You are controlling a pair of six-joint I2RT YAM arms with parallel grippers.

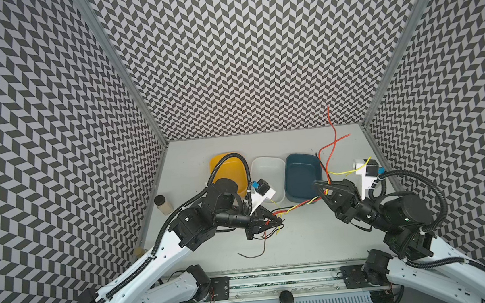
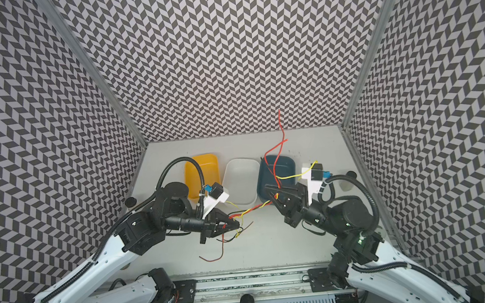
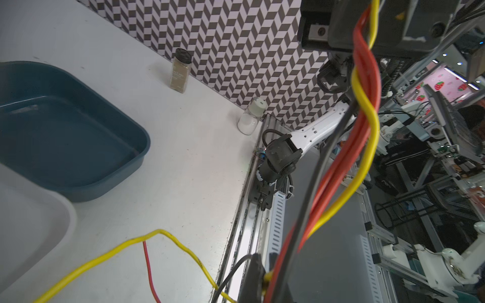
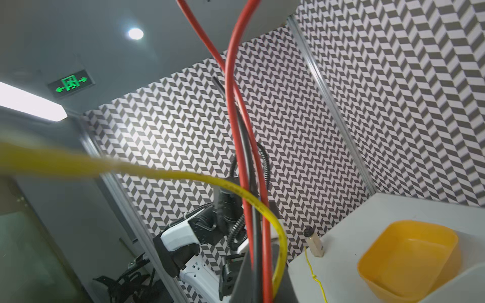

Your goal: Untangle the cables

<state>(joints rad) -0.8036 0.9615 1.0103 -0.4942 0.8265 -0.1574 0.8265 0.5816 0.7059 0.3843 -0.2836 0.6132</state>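
The cables are a twisted bundle of red, yellow and black wires [image 1: 300,205] [image 2: 252,211] stretched above the table between both grippers. My left gripper [image 1: 280,219] [image 2: 237,223] is shut on the bundle's left end; loose yellow, black and dark red tails [image 1: 256,254] hang below it. My right gripper [image 1: 327,188] [image 2: 276,195] is shut on the right end; two red ends [image 1: 334,138] stick up past it and a yellow end [image 1: 348,172] curves right. The left wrist view shows the twist [image 3: 364,105] running off the left gripper [image 3: 262,283]. In the right wrist view, the wires [image 4: 248,183] rise from the right gripper [image 4: 259,288].
Three empty tubs stand in a row at the back: yellow [image 1: 227,167], white [image 1: 268,168] and dark blue [image 1: 301,174]. A spice jar [image 1: 163,204] stands by the left wall, and a white-capped jar [image 2: 347,182] by the right wall. Patterned walls enclose three sides.
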